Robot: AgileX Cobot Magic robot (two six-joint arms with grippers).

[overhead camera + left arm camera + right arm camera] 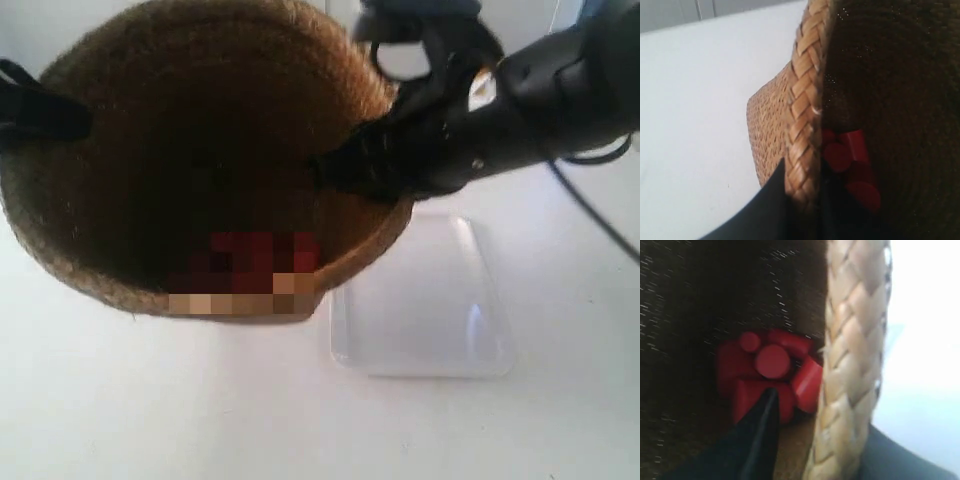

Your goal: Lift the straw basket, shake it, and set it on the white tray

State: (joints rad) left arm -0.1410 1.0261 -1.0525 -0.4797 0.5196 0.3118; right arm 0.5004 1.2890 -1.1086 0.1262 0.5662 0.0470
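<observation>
One straw basket [150, 140] is clamped at the rim by jaws of left gripper [802, 200] and right gripper [812, 450]. One white tray [430, 310] is seen, plus maybe five red blocks [771, 371] inside, kinda blurry.

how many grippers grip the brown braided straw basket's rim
2: left gripper straddles the rim of the brown braided straw basket on one side, right gripper on the opposite side.

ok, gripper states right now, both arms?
Left gripper: shut on the brown braided-straw basket, at its rim.
Right gripper: shut on the same basket's rim.
</observation>
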